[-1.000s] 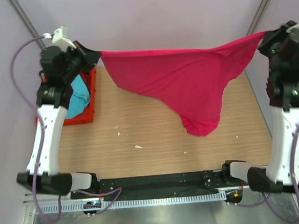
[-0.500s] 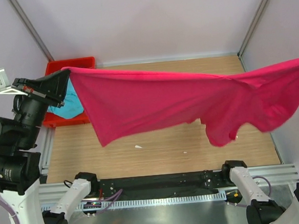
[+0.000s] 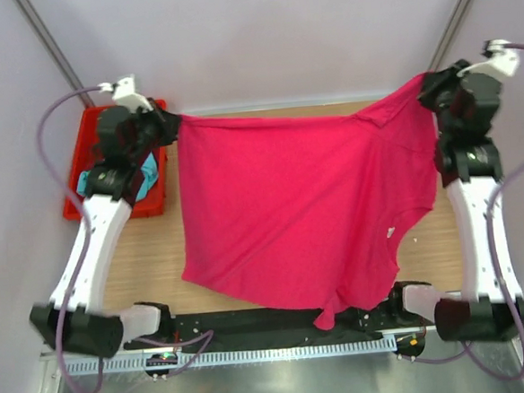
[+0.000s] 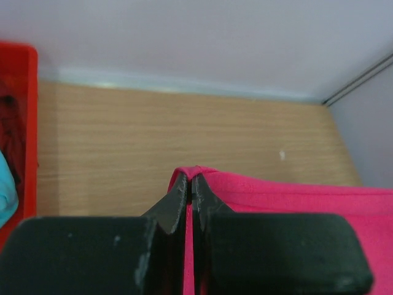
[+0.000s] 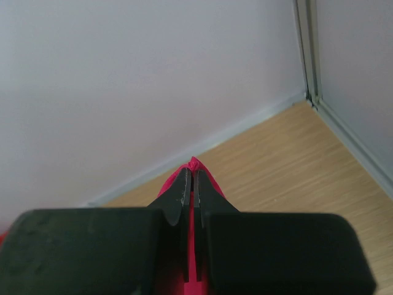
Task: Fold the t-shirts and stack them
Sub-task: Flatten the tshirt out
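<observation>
- Nearest us, the lower edge of the magenta-pink t-shirt [image 3: 299, 212] hangs down to the black rail [image 3: 253, 323] between the two arm bases, and one fold laps over it.
- Beyond that, we see the shirt spread as a broad sheet over the wooden table [image 3: 149, 258], covering most of its middle and right.
- At the sheet's upper left corner, the left gripper [image 3: 169, 124] has its jaws pinched tight on the cloth. In the left wrist view we see a small pink fold poking out between the fingertips, with the rest of the shirt trailing off to the right.
- At the upper right corner, the right gripper [image 3: 425, 91] is likewise clamped on the shirt. A pink tip shows just past its closed fingers in the right wrist view.
- Between the two grips, the shirt's top edge runs nearly straight across the far side of the table.
- Farthest left, the turquoise-blue t-shirt [image 3: 149, 168] lies bunched in the red crate [image 3: 74, 187], partly hidden behind the left arm.
</observation>
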Motion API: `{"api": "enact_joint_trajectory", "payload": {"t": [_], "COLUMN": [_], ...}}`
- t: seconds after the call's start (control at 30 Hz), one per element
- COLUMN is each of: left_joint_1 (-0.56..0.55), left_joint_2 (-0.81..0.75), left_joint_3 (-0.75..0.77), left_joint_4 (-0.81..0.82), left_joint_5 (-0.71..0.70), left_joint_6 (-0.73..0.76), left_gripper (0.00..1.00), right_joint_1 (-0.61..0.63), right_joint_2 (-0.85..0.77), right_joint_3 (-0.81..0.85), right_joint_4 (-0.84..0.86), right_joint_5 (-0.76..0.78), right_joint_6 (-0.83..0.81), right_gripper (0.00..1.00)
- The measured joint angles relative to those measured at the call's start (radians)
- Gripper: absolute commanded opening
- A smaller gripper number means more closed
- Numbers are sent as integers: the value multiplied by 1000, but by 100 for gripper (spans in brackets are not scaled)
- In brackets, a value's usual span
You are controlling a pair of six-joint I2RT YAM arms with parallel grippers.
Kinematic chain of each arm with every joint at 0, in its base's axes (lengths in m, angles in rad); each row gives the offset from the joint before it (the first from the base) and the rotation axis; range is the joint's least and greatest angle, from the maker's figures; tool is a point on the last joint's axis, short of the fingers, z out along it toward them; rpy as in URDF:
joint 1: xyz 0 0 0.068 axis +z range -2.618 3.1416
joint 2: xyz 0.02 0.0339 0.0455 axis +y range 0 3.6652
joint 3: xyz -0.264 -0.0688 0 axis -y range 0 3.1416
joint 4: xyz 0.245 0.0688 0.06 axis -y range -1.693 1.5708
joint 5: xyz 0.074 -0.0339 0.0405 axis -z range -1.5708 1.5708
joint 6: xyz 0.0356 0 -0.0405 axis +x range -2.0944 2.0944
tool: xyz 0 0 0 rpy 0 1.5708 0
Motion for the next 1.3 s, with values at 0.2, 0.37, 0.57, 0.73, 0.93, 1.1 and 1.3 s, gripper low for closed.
{"api": "enact_joint_trajectory", "payload": {"t": [0.2,0.37,0.57,0.73,0.93,1.1,1.3], "left_joint_1": [2,25,50,53,46,28,-57], "left_joint_2": [488,889,1134,1218,1251,1167,904], "left_joint_3": [-38,141,401,569,728,705,456], "left_joint_4": [156,178,175,164,68,-19,-107], "left_joint_5": [-13,-10,-6,-28,-160,-207,-208], "left_joint_6": [33,35,18,18,24,27,32], "left_gripper": [0,0,0,48,84,74,59], "right_joint_1": [0,0,1,1,1,1,39], "right_joint_2": [362,699,988,1132,1289,1216,853], "right_joint_3": [-161,-78,146,375,779,801,270], "right_joint_4": [178,280,293,238,-62,-302,-425], "right_joint_5": [-33,-74,-115,-149,-112,-32,-11], "right_joint_6": [0,-2,2,17,0,-2,59], "right_gripper": [1,1,7,55,83,81,77]}}
